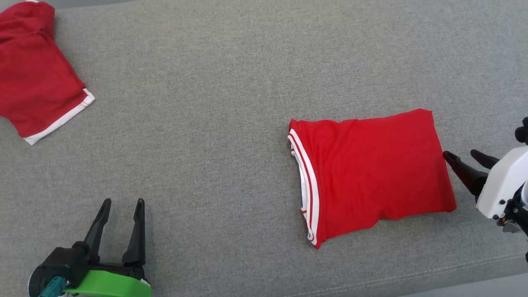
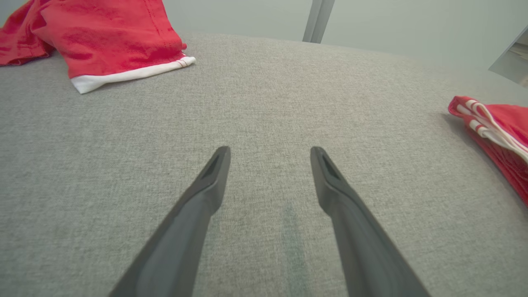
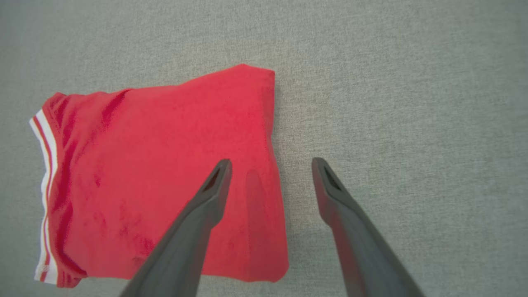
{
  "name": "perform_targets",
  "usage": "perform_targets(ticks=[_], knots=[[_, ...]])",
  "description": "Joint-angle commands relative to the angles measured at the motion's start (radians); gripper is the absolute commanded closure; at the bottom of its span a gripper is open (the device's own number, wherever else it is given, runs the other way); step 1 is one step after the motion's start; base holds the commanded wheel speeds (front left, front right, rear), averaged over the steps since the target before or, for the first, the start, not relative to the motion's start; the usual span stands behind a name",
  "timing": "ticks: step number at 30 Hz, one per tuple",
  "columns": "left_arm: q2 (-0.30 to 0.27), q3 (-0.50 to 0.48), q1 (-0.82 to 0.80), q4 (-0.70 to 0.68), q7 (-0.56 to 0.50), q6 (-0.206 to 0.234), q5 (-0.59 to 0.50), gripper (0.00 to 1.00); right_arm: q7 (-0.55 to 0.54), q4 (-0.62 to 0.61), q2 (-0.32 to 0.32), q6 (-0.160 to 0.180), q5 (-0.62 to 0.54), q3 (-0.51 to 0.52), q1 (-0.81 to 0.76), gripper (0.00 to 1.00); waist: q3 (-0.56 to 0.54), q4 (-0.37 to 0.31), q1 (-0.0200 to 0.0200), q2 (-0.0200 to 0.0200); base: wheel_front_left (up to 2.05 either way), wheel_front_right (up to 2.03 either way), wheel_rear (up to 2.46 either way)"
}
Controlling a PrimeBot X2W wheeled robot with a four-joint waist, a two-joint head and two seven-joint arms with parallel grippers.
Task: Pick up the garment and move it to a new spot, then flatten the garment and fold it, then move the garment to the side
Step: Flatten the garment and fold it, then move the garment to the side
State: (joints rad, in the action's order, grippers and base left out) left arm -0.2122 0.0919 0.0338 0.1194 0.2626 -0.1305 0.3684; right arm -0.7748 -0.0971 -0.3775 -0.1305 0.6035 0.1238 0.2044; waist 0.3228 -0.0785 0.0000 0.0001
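With folded garment [image 1: 371, 173] lying right of centre and right claw [image 1: 459, 153] spread open at its right edge, pinch all layers there and drag sideways low, leaving open left claw [image 1: 124, 201] idle at lower left.

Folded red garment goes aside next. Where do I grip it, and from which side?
Take the garment's plain right edge, coming from the right with the open right gripper, whose fingers straddle that edge. It looks like a closed fold; the striped hem opposite shows loose layers that would likely splay.
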Motion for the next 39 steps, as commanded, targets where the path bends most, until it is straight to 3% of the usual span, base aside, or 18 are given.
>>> perform_targets(ticks=[1, 7, 8, 9, 10, 15, 27, 34, 39], knots=[[-0.003, 0.001, -0.019, 0.0, 0.002, 0.0, -0.003, 0.0, -0.005, 0.016, 0.011, 0.0, -0.013, -0.006, -0.002, 0.0, 0.016, 0.004, 0.0, -0.0001, 0.0, 0.0, 0.0], [-0.015, 0.012, -0.045, 0.003, 0.002, 0.0, -0.001, 0.0, 0.007, 0.121, 0.045, 0.0, -0.071, -0.066, 0.054, 0.0, 0.032, 0.013, 0.0, -0.0001, 0.0, 0.0, 0.0], [-0.015, 0.01, -0.048, 0.002, 0.002, 0.0, -0.004, 0.0, 0.016, 0.142, 0.054, 0.0, -0.073, -0.083, 0.068, 0.05, 0.034, 0.011, 0.0, -0.0001, 0.0, 0.0, 0.0], [-0.015, 0.012, -0.052, 0.0, 0.002, 0.0, -0.007, 0.0, 0.028, 0.166, 0.068, 0.0, -0.069, -0.092, 0.083, 0.74, 0.035, 0.009, 0.0, -0.0001, 0.0, 0.0, 0.0], [-0.015, 0.014, -0.053, -0.003, 0.002, 0.0, -0.01, 0.0, 0.032, 0.184, 0.076, 0.0, -0.053, -0.11, 0.096, 1.0, 0.036, 0.006, 0.0, -0.0001, 0.0, 0.0, 0.0], [-0.026, -0.01, -0.034, -0.027, 0.002, 0.001, -0.022, 0.0, 0.065, 0.204, 0.076, 0.0, 0.03, -0.173, 0.143, 1.0, 0.05, -0.065, 0.0, -0.0001, 0.0, 0.0, 0.0], [-0.093, 0.003, -0.063, -0.12, -0.047, 0.008, -0.054, 0.0, 0.231, 0.351, 0.067, 0.0, 0.095, -0.172, 0.151, 1.0, 0.097, -0.347, 0.0, -0.0001, 0.0, 0.0, 0.0], [-0.103, 0.034, -0.092, -0.152, -0.083, 0.007, -0.06, 0.0, 0.335, 0.422, 0.051, 0.0, 0.097, -0.206, 0.227, 1.0, 0.13, -0.37, 0.0, -0.0001, 0.0, 0.0, 0.0], [-0.109, 0.049, -0.124, -0.174, -0.104, 0.014, -0.07, 0.0, 0.398, 0.47, -0.015, 0.0, 0.064, -0.252, 0.361, 1.0, 0.182, -0.334, 0.0, -0.0001, 0.0, 0.0, 0.0]])
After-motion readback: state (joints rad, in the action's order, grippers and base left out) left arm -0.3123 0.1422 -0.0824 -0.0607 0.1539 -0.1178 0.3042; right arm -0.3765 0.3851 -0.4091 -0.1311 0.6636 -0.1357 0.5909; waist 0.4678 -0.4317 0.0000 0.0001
